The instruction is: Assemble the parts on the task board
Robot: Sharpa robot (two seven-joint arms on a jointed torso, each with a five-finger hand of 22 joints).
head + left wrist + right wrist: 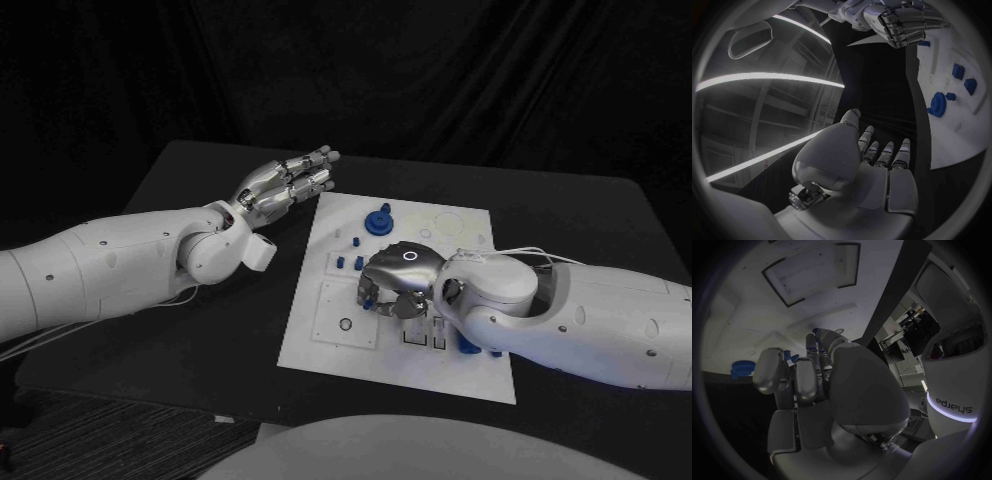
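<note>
Blue parts stand on the white task board (462, 225) in the middle of the black tabletop (173, 190): a round gear-like part (379, 220) at about 12 o'clock of the board and small pegs (348, 262) near its 9 o'clock edge. The right robot hand (395, 290) is low over the board's centre, fingers curled; whether it grasps a part I cannot tell. This seems an insertion step, so the next move is probably to open the right hand and draw it back. The left robot hand (289, 183) hovers released at the board's 10 o'clock corner.

Head camera looking down, wrist cameras close behind hands, all sharing task board (433, 290).
</note>
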